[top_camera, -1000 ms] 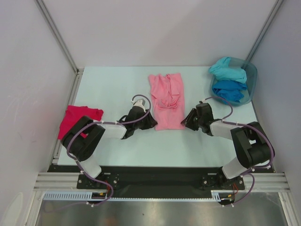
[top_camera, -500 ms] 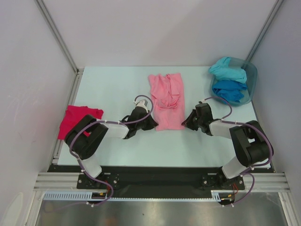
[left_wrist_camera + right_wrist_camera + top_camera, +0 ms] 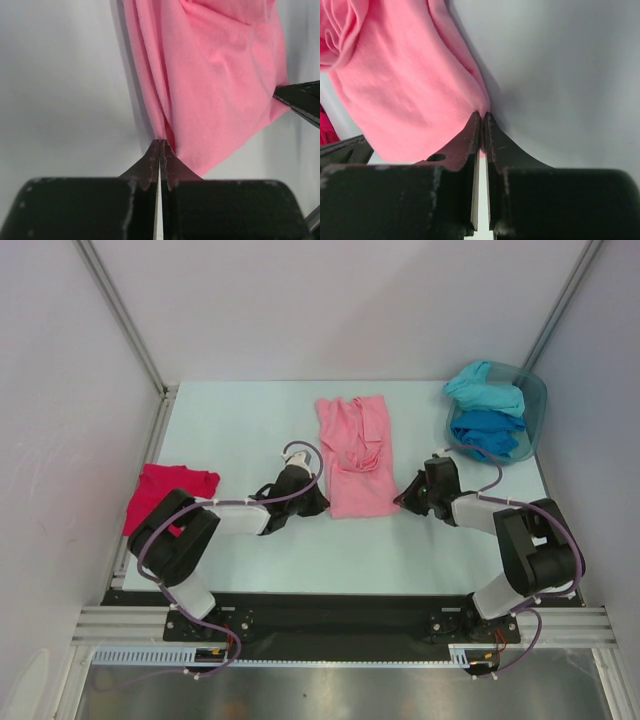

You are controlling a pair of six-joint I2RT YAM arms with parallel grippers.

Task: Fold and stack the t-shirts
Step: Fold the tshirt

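Pink soft cloth of the light pink t-shirt point(image 3: 354, 455) lies creased in a long folded shape at the centre of the smooth pale table point(image 3: 230, 430). The left hand point(image 3: 160, 146) is pinched closed on its lower left corner, the right hand point(image 3: 482, 119) on its lower right corner.

Both arms are stretched low and forward from their bases and angled inward toward each other, the left arm point(image 3: 232, 516) bent sharply at the elbow near its base, the right arm point(image 3: 482, 512) folded likewise on its own side. The left gripper point(image 3: 160, 145) is held with its fingers pressed fully together, a fold of the light pink t-shirt point(image 3: 215, 90) pinched at the tips. The right gripper point(image 3: 481, 118) is drawn almost closed, only a thin slit being left between the fingers, and the same shirt's edge is caught at its tips.
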